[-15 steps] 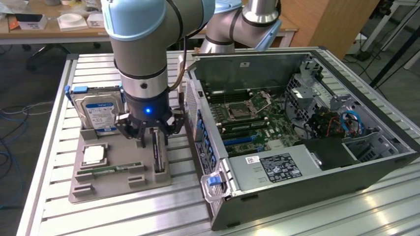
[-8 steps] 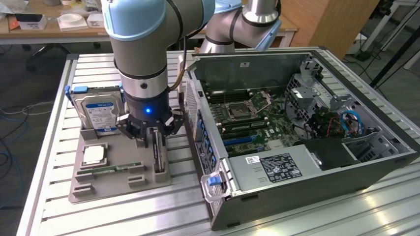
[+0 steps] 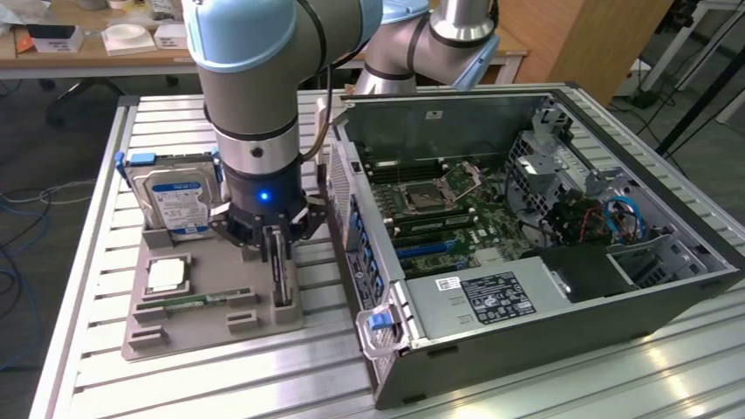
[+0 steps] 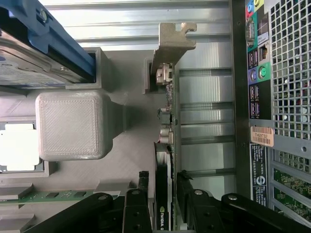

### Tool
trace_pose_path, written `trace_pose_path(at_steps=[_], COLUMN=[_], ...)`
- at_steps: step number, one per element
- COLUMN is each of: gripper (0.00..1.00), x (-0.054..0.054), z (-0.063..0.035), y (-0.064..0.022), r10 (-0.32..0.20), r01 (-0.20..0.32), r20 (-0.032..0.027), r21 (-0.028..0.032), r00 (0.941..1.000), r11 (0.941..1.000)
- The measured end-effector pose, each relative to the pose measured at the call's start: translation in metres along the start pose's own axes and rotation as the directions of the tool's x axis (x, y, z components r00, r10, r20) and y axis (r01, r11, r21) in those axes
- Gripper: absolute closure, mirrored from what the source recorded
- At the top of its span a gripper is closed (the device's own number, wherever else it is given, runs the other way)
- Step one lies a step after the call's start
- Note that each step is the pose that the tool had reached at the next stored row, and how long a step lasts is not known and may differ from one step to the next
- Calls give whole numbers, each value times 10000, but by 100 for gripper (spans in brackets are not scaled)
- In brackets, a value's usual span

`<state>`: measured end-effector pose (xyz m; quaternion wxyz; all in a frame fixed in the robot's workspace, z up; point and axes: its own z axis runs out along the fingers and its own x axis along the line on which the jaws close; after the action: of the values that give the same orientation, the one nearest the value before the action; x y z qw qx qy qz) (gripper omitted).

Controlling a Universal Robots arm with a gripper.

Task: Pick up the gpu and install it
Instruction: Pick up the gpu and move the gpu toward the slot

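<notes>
wrist view, my gripper (image 4: 164,175) down at the grey holder (image 4: 131,131), fingers (image 4: 142,194) half spread astride the gpu (image 4: 165,155), which stands on edge in its slot beside the computer case (image 4: 286,97), seemingly a thin gap either side, nothing pinched yet

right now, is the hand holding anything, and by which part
Nothing is held. The hand is open astride the upper edge of the gpu, which stands in the grey holder, with a gap on each side.
</notes>
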<state>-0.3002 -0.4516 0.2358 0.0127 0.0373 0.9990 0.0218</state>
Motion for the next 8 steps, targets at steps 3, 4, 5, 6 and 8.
trace_pose_path(at_steps=[3, 4, 5, 6, 8], gripper=[63, 63, 63, 63, 65], x=[-5, -5, -5, -5, -6], z=[2, 1, 1, 1, 1], y=[0, 0, 0, 0, 0], r10=[2, 2, 1, 1, 1], r01=[-2, -2, -1, -1, -1], r20=[1, 1, 1, 0, 0], r21=[-1, -1, 0, 1, 0], r00=[10000, 10000, 10000, 10000, 10000], r11=[10000, 10000, 10000, 10000, 10000])
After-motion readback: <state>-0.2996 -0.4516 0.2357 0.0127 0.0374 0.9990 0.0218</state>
